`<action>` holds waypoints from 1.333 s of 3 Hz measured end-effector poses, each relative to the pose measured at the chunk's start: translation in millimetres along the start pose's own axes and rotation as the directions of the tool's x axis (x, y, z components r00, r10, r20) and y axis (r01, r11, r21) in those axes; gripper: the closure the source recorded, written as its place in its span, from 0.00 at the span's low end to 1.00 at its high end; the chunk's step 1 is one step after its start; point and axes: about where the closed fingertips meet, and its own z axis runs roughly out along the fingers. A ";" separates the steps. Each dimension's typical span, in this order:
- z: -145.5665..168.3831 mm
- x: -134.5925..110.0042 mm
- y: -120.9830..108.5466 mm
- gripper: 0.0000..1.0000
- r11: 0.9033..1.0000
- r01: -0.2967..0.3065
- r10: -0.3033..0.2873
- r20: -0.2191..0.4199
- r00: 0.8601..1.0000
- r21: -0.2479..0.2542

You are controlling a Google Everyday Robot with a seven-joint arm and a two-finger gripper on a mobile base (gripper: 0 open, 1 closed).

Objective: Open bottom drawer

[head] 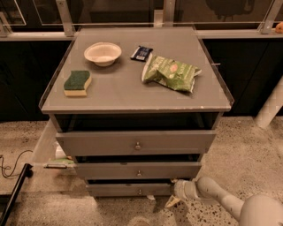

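Nearest us, our tool [176,193] sits low at the right end of the bottom drawer [119,190]; it is released. The drawer, lowest under the table [124,95], looks rigid and light. Its small, likely slippery knob [139,191] is the handle. Its long front runs left-right, facing us.

This looks like a robot test area in a lab or office, not a home. A grey cabinet [132,90] of 3 drawers stands alone on a speckled stone floor [252,150] before glass panels [115,11] in metal frames. A loose cable [11,163] trails at the left. The gripper [174,193] sits low at the bottom drawer [124,190].
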 end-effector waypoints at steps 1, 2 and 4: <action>0.0 0.0 0.0 0.00 1.000 0.000 0.000 0.000 1.000 0.000; 5.1 -0.3 3.1 0.00 1.000 -0.010 0.009 -0.011 1.000 -0.012; 13.8 0.6 27.9 0.00 0.996 -0.064 0.063 -0.014 0.998 -0.057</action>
